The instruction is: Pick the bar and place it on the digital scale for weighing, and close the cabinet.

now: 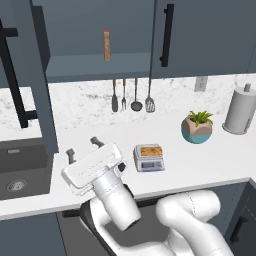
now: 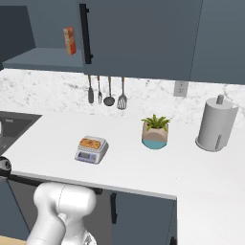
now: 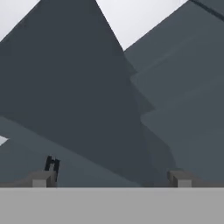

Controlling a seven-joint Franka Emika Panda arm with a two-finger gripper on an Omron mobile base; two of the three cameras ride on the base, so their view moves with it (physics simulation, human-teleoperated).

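Note:
The golden-brown bar (image 1: 150,150) (image 2: 91,142) lies flat on the plate of the small grey digital scale (image 1: 149,159) (image 2: 90,150) on the white counter. The slate-blue cabinet (image 1: 100,30) (image 2: 43,33) stands open, its left door (image 1: 37,75) swung out toward me with its black handle (image 1: 12,75) facing left. My gripper (image 1: 83,147) is open and empty, left of the scale and just right of the open door's lower edge. In the hand view the gripper (image 3: 111,178) faces slanted dark cabinet panels (image 3: 78,87), with nothing between the fingertips (image 3: 41,178).
A thin orange box (image 1: 106,45) (image 2: 70,40) stands upright on the cabinet shelf. Utensils (image 1: 131,95) (image 2: 106,91) hang on the marble wall. A potted plant (image 1: 197,127) (image 2: 155,131) and a paper towel roll (image 1: 241,109) (image 2: 216,123) stand to the right. A dark sink (image 1: 22,170) lies left.

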